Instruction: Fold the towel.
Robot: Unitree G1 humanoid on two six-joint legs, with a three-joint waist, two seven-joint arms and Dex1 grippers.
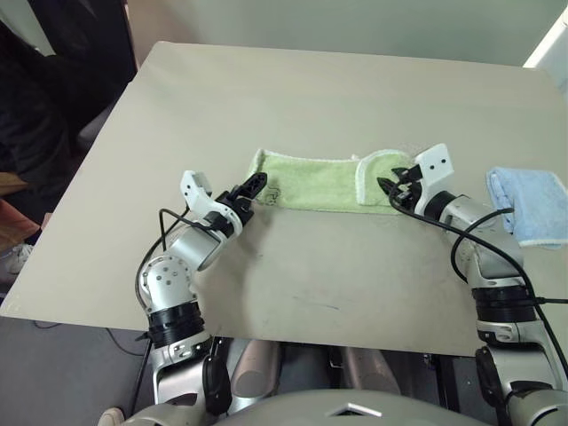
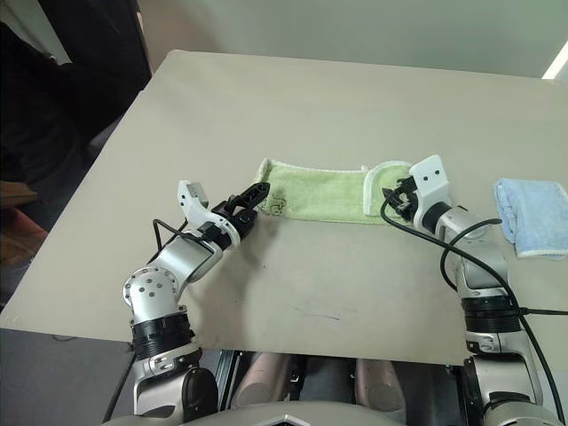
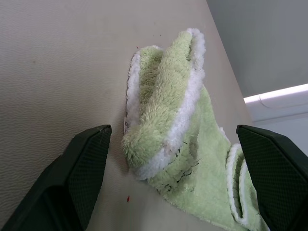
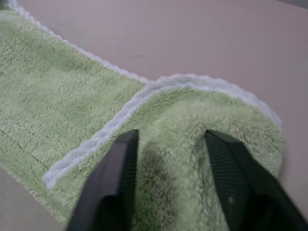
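Note:
The light green towel lies on the table as a long folded strip with whitish edging. Its right end is turned back over itself into a rounded flap. My left gripper stands open at the strip's left end, and the bunched corner rises between its two fingers without touching either. At the flap, my right gripper is open. Its fingers stand on either side of a raised ridge of towel. A dark printed logo shows near the left end.
A smaller light blue folded towel lies near the beige table's right edge, just beyond my right arm. A person in dark clothes stands at the table's far left corner. Black cables loop along both forearms.

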